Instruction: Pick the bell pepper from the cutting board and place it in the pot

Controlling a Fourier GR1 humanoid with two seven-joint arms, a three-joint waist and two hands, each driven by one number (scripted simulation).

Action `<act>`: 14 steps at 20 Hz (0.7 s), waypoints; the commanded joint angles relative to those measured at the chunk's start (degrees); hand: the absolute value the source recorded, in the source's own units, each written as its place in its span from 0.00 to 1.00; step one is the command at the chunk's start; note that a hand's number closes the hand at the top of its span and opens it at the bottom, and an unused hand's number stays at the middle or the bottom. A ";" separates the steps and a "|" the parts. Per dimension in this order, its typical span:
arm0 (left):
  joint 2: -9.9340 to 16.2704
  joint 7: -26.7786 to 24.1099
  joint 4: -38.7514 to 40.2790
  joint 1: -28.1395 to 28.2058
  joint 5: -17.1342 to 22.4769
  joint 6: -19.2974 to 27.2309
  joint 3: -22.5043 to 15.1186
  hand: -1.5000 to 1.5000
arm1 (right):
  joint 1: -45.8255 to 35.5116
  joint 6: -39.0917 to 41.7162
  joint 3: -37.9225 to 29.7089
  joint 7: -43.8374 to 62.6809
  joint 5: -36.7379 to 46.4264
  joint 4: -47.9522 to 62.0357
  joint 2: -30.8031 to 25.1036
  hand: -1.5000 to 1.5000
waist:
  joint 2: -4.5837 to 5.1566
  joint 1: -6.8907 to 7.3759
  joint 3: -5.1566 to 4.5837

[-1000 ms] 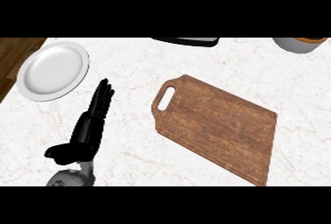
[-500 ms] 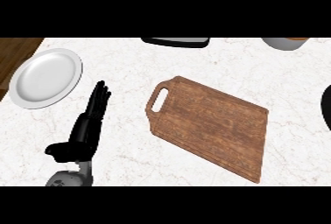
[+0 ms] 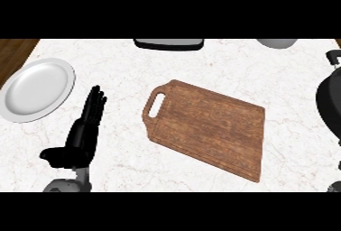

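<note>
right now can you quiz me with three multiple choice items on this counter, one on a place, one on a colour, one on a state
1. Where does the white plate lie relative to the cutting board?
A. to its left
B. to its right
C. on top of it

2. What colour is the cutting board?
A. green
B. brown
C. blue

3. How is the left hand?
A. curled round a pepper
B. pinching the plate's rim
C. open, fingers straight, holding nothing

Answers:
1 A, the plate sits near the view's left edge, with the hand between it and the board.
2 B, the board shows a brown wood grain with a handle slot at its upper left.
3 C, the black fingers point straight up the counter and nothing is in them.
</note>
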 commanded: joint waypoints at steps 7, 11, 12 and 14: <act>-0.68 0.96 0.12 -1.15 -0.33 2.17 1.61 0.50 | 4.34 -9.55 -11.15 12.61 -4.78 -3.14 9.05 1.00 | -0.53 -2.48 0.07; 0.84 -1.12 -1.38 2.50 1.54 -0.77 1.97 0.50 | 5.12 -10.08 -17.68 13.73 -7.65 -6.45 11.04 1.00 | -0.76 -1.87 0.05; 1.03 -0.97 0.52 0.89 1.28 -0.12 3.05 0.50 | 5.58 -9.56 -19.93 12.97 -9.22 -5.50 11.72 1.00 | -0.50 -2.37 0.06; 0.63 0.24 -1.03 2.43 1.57 -0.46 2.00 0.50 | 4.98 -10.13 -22.48 12.11 -10.67 -9.01 10.86 0.00 | -0.92 -2.59 0.04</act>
